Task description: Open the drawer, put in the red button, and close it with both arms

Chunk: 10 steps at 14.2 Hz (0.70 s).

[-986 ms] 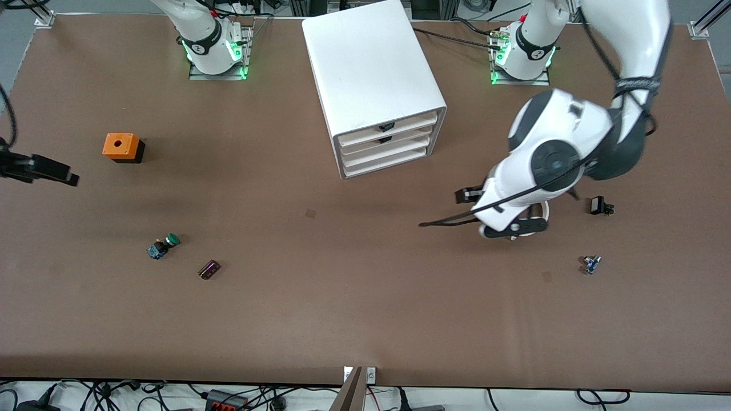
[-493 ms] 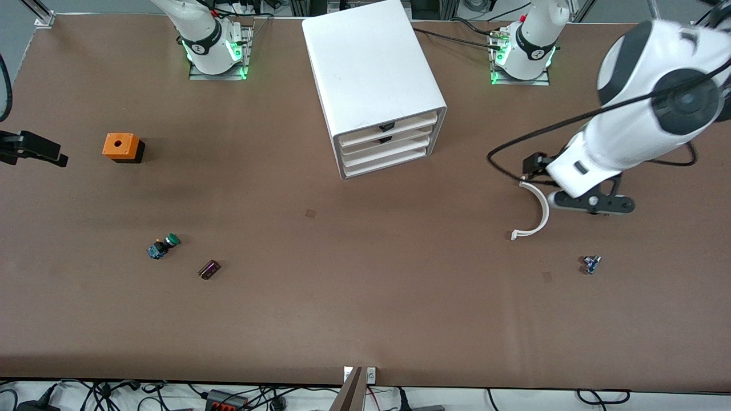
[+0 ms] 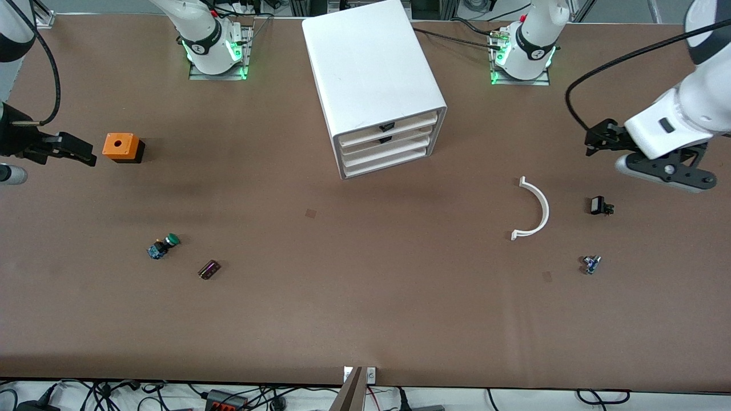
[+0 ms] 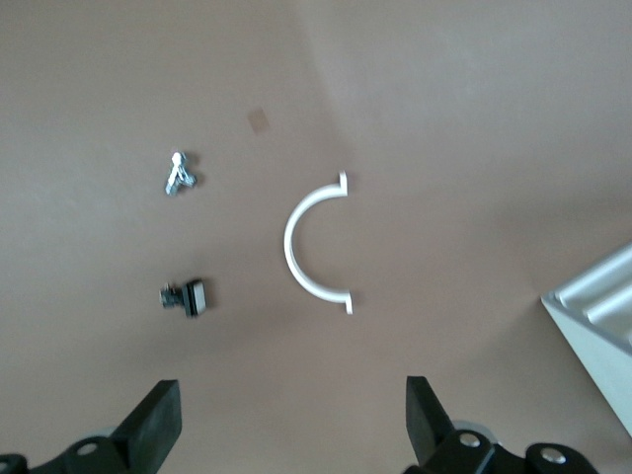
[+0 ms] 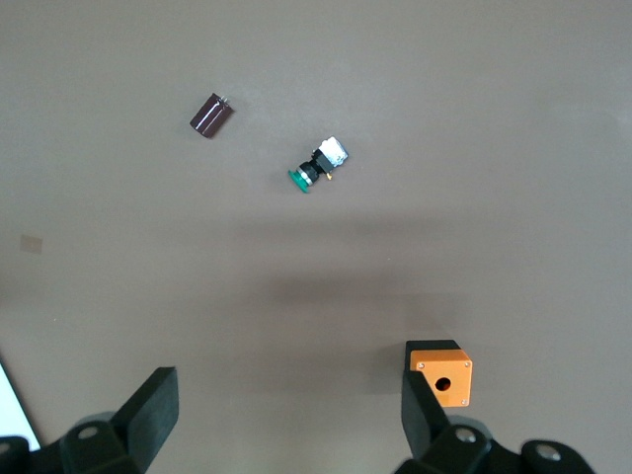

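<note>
Now the drawer unit [image 3: 380, 85] shows all drawers shut, no red button visible; left gripper [image 4: 291, 434] and right gripper [image 5: 286, 425] hover wide open, empty.

You have the cabinet [image 3: 374, 85] standing between the two bases, all three drawers [image 3: 385, 142] shut. The left gripper [image 3: 599, 138] is up over the left arm's end of the table, above a black part [image 3: 598, 205]; a white arc [image 3: 534, 210] lies beside that part, and a small blue piece [image 3: 590, 264], hard to make out, lies nearer the camera. The right gripper [image 3: 74, 150] hangs just beside the orange box [image 3: 121, 147]. Nearer the camera lie a green button [image 3: 163, 246] and a dark cylinder [image 3: 209, 269].
</note>
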{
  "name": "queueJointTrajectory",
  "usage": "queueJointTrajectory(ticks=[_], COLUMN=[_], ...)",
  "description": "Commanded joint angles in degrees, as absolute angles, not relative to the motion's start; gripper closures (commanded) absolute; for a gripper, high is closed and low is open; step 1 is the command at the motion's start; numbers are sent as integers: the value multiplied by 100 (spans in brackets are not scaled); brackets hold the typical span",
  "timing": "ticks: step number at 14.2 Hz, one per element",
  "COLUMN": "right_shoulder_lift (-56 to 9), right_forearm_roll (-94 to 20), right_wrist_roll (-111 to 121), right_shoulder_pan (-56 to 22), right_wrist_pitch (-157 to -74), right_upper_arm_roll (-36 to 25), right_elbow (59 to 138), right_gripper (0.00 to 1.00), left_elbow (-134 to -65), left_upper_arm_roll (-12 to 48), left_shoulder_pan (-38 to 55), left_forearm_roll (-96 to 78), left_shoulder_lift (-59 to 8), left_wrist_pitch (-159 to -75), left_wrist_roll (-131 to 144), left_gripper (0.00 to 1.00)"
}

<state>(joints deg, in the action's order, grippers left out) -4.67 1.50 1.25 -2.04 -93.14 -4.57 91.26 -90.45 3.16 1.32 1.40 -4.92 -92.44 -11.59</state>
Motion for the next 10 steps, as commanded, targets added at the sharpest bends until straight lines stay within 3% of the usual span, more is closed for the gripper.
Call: queueJointTrajectory(ticks=[1,3,6,10], right_shoulder_lift=[0,26,-26,-35], right_forearm_roll=[141,123,141,105], right_wrist_roll=[105,106,114,105], right_shoulder_pan=[-193,-202,-202,-184], right_wrist_pitch=[-9562,-9554,-9562,-9501], right_upper_arm_roll=[-457,-448,-448,-457], right_elbow=[9720,9721,9686,9686], right_gripper=[0,0,0,0], left_elbow=[-9913,-9888,-9862,-9853], left_upper_arm_roll=[123,140,246,202], left_shoulder_pan=[220,220,176,176], left_forearm_roll=[-9,70,70,79], left_shoulder_lift=[17,44,220,211], left_wrist_pitch=[-10534,-10635,-9626,-9615], left_wrist_roll=[-1248,-1266,-1274,-1310], left_gripper=[0,0,0,0])
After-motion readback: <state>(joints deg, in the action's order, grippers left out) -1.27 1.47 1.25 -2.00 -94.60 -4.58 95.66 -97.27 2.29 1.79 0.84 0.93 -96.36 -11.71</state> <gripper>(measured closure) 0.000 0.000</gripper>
